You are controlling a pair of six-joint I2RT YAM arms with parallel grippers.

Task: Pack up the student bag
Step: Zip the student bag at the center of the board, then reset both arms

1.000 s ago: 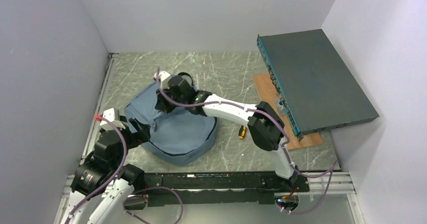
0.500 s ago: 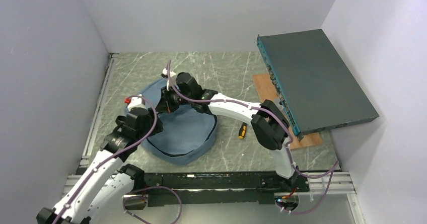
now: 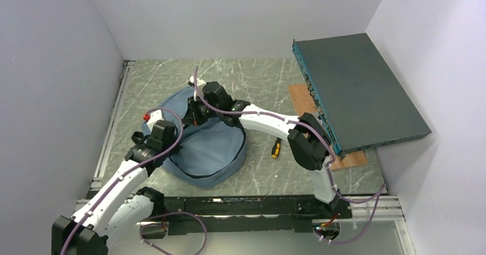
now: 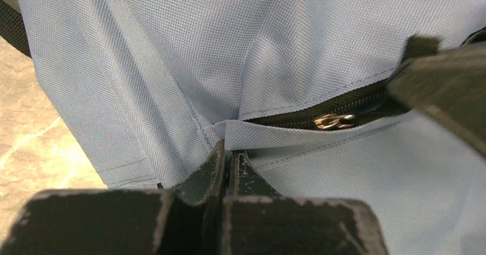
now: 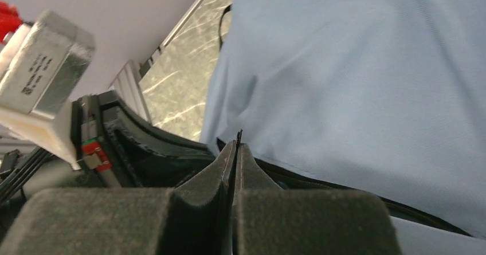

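Scanning the top view: the student bag slumps on the table, left of centre, with a screwdriver and a dark teal box well apart to its right. The left end effector touches the bag's near-left edge and the right end effector sits on its far-left top. We can't read finger state from here.

Left wrist view: the left fingers are pressed together, tips pinching a fold of blue fabric at the end of the zipper. The zipper runs from those tips up and to the right. The metal zipper pull lies along it, and the right end effector sits just past that.

Right wrist view: the right fingers are pressed together, with a thin black sliver poking out between the tips. We judge that's the pull's tab.

We judge the right arm should drag along the zipper line, away from the left anchor.
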